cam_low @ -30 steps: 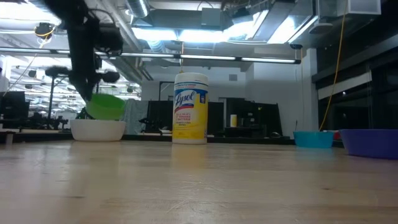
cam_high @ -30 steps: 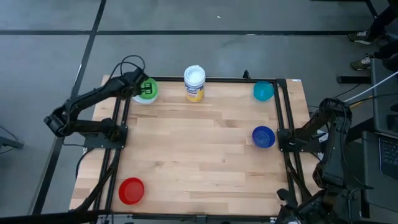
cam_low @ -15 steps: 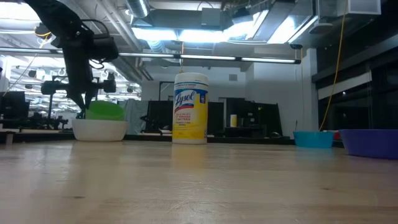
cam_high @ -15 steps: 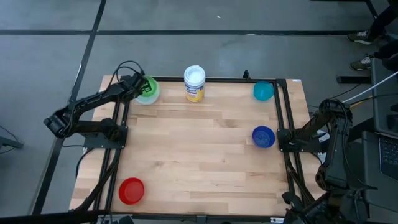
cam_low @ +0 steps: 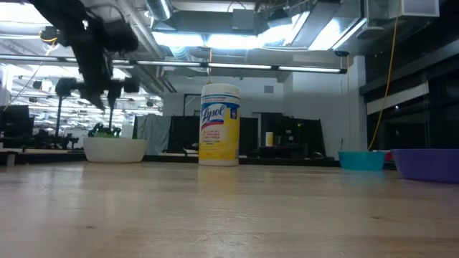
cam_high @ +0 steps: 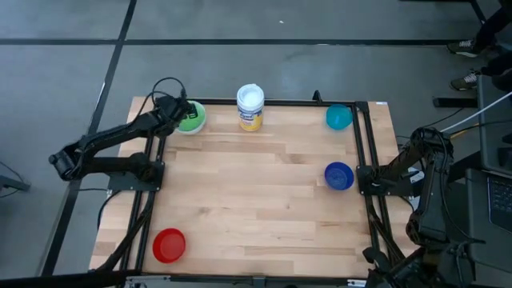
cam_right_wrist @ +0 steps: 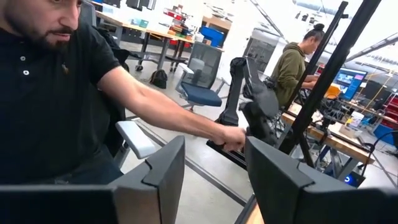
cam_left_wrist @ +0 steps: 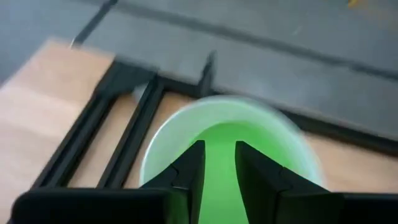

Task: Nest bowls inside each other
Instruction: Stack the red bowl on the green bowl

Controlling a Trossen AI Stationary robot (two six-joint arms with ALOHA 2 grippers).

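Observation:
The green bowl (cam_high: 192, 119) sits nested inside the white bowl (cam_low: 115, 150) at the table's far left. In the low view only a sliver of the green rim (cam_low: 107, 133) shows above the white one. My left gripper (cam_left_wrist: 219, 163) hovers just above the green bowl, open, its fingers slanting down over the bowl's hollow. It stands clear of the rim in the low view (cam_low: 107, 97). The red bowl (cam_high: 169, 245) rests near left, the dark blue bowl (cam_high: 338, 175) at right, the teal bowl (cam_high: 339, 117) far right. My right gripper (cam_right_wrist: 214, 155) is open beside the table's right edge, pointing into the room.
An upright white-lidded jar with a yellow label (cam_high: 250, 106) stands at the far edge, between the nested bowls and the teal bowl. Black frame rails (cam_high: 154, 172) run along both sides of the table. A seated person (cam_right_wrist: 56, 93) shows beyond my right gripper.
My left gripper has lowered the tilted green bowl into the white bowl and let go of it. It still hangs just above the green bowl. The green bowl has sunk level into the white one, which has stayed put.

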